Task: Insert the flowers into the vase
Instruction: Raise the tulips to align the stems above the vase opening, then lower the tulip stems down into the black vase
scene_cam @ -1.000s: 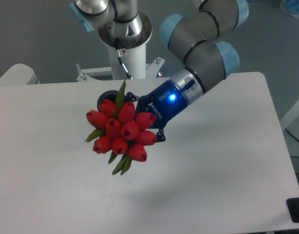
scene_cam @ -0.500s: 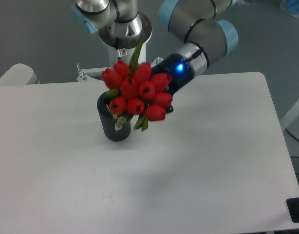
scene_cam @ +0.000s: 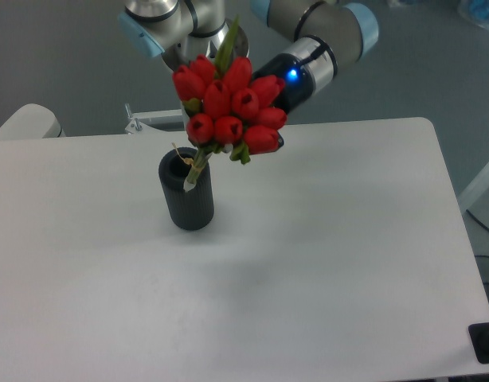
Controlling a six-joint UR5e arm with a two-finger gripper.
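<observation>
Red flowers [scene_cam: 228,103], one vase [scene_cam: 187,193]

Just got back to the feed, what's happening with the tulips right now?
The gripper holds the flowers above the table, its fingers hidden behind the blooms. The bunch is tilted, with the pale stem ends pointing down in front of the mouth of the vase. From this view I cannot tell whether the stems are inside the mouth or just over its rim. The vase stands upright.
</observation>
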